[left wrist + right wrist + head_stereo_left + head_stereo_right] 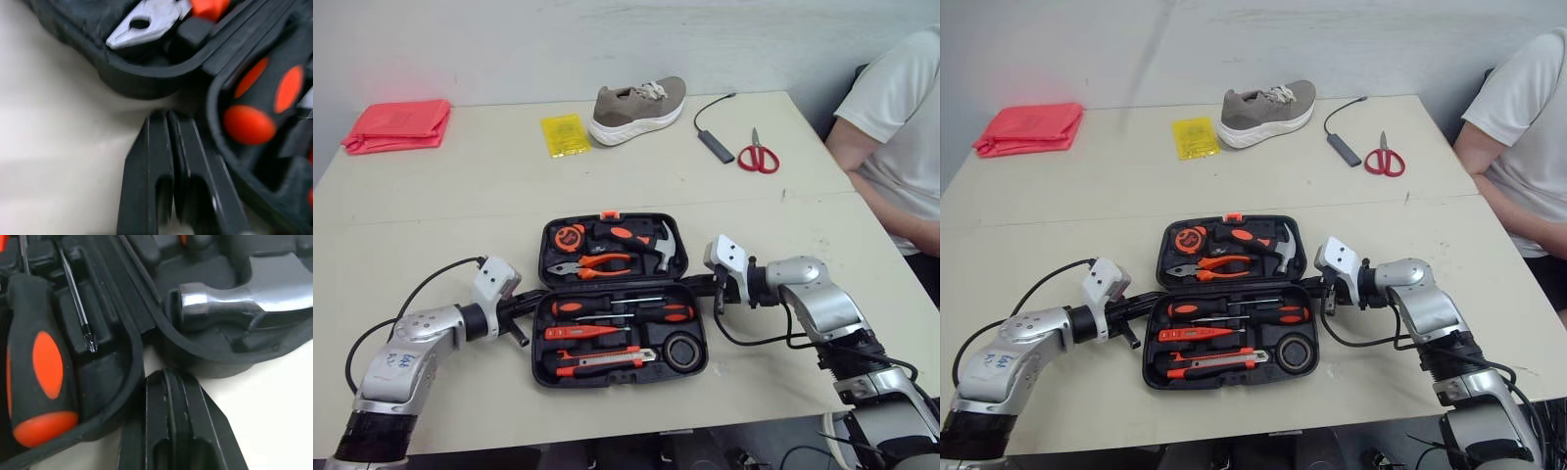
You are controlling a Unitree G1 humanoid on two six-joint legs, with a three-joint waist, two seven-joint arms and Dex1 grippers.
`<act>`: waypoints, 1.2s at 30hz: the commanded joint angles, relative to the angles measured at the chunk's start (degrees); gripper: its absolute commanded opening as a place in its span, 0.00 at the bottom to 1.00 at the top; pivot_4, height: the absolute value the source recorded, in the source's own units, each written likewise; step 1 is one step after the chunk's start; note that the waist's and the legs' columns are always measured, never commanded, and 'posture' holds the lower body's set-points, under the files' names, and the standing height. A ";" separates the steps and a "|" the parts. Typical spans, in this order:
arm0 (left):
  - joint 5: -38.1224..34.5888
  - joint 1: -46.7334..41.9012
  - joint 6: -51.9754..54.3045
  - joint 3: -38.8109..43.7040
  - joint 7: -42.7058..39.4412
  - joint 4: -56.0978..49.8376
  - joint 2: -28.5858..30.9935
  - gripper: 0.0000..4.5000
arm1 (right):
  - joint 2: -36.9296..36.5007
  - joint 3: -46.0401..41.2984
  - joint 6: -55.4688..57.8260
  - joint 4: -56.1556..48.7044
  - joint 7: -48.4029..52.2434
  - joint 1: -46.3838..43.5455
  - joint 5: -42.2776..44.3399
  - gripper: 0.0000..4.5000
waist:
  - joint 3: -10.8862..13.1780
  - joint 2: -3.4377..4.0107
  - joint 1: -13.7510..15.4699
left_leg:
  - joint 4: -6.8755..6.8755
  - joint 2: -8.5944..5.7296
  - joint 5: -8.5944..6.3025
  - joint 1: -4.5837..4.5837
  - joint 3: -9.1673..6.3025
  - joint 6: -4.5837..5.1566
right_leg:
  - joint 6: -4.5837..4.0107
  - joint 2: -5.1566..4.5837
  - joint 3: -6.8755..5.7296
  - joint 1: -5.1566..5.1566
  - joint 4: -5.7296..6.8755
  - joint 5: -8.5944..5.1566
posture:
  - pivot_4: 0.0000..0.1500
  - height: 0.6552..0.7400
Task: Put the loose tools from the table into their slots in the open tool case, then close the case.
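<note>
The black tool case (538, 343) lies open at the middle of the table. Its far half holds a hammer (661, 245), pliers (592, 264) and a tape measure (569, 236). In the near half are screwdrivers (617, 308), a utility knife (597, 359) and a black tape roll (683, 351). My left gripper (530, 305) is shut with nothing held, its tips at the case's left side where the two halves meet (164, 117). On the right side, at the same seam, my right gripper (697, 286) is shut and not holding anything, close to the hammer head (234, 303).
At the back of the table are a tan shoe (636, 108), a yellow packet (566, 134), a red folded cloth (399, 124), red scissors (759, 157) and a black cable with an adapter (715, 145). A person in a white shirt (901, 127) sits at the right edge.
</note>
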 commanded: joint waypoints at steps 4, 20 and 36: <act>1.99 -2.27 -0.20 -0.11 0.55 2.29 -0.21 0.01 | 1.47 -0.13 -1.65 0.87 -0.86 -3.19 -1.26 0.00 | 0.00 0.00 0.05 | 0.10 0.00 0.07 -0.01 0.01 -0.02 | 0.00 0.00 0.01 -0.08 0.20 0.00 | 1.00 1.00; -17.05 4.03 10.64 24.47 -1.31 -7.91 5.48 0.55 | -8.14 -8.96 39.99 -6.80 -2.06 -9.12 9.00 0.62 | 0.08 -0.02 0.27 | 0.05 0.02 0.09 -0.09 -0.12 -0.03 | -0.13 -0.15 -0.04 -0.21 0.19 -0.01 | 1.00 1.00; -20.01 -20.39 43.22 17.21 24.24 2.65 -1.67 0.99 | 3.76 -8.01 55.08 7.49 -17.16 -23.96 11.03 0.96 | 0.04 -0.04 1.04 | 0.37 -0.08 0.51 -0.74 -0.01 0.06 | 0.01 0.00 -0.35 -0.62 0.21 0.23 | 1.00 1.00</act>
